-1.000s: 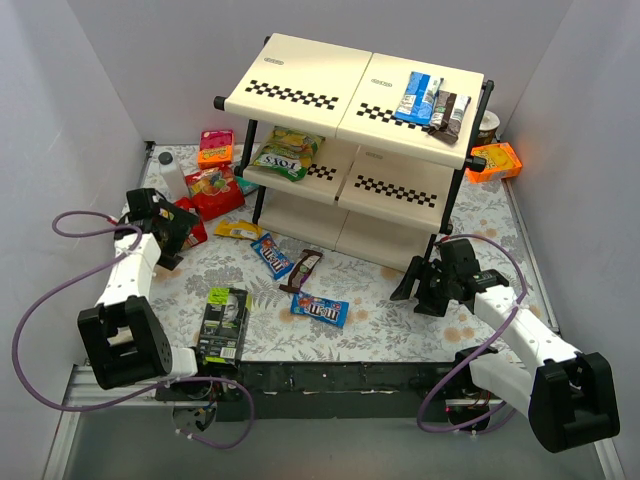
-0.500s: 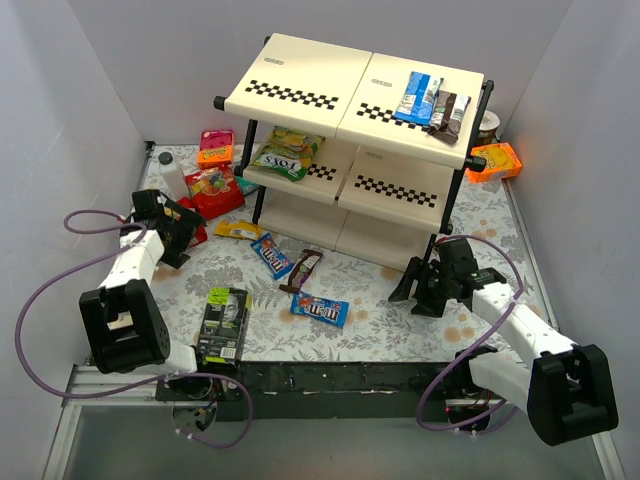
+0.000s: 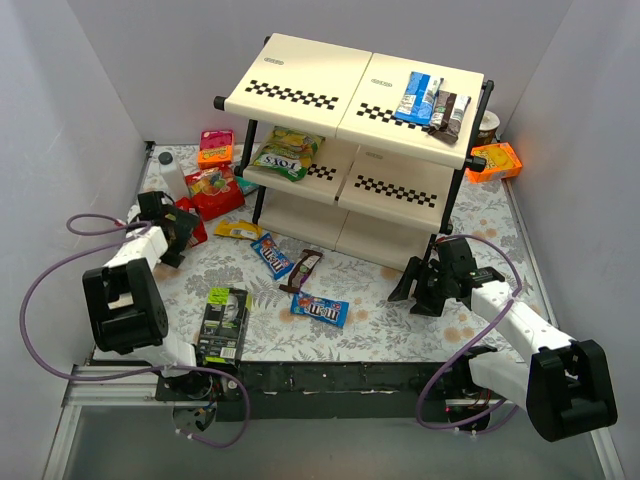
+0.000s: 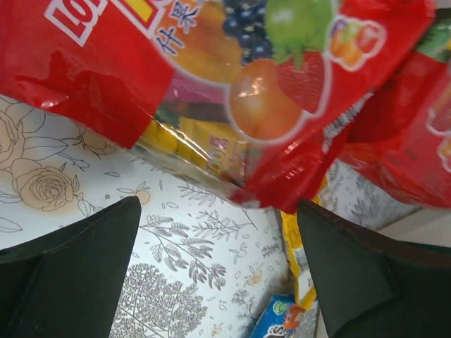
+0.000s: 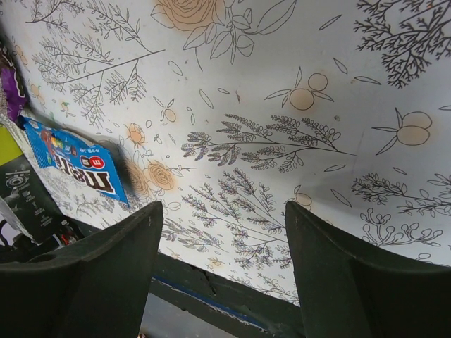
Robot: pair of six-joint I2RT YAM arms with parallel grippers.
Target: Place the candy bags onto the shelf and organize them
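The scene is enclosed by plain pale walls point(image 3: 90, 90), and the worktop point(image 3: 380, 300) is covered by a cloth printed with flowers and branches. The shelf point(image 3: 300, 85) is set at the far middle of the worktop; on its top tier, at the right end, a blue packet point(image 3: 417, 97) and dark brown bars point(image 3: 450, 110) are laid touching, and a green-yellow Fox's bag point(image 3: 286, 152) is laid on the left of the middle tier. The left end effector point(image 4: 218, 232) is held released and empty just before a red bag point(image 4: 211, 70) lying left of the shelf. The right end effector point(image 5: 222, 211) is likewise spread wide with nothing in it, low over bare cloth near the shelf's right front post. A black-and-green carton point(image 3: 223, 322) is seen by the near edge. Two blue M&M's packets point(image 3: 319, 309), a brown bar point(image 3: 305, 268) and a yellow packet point(image 3: 238, 229) are scattered on the worktop in front of the shelf.
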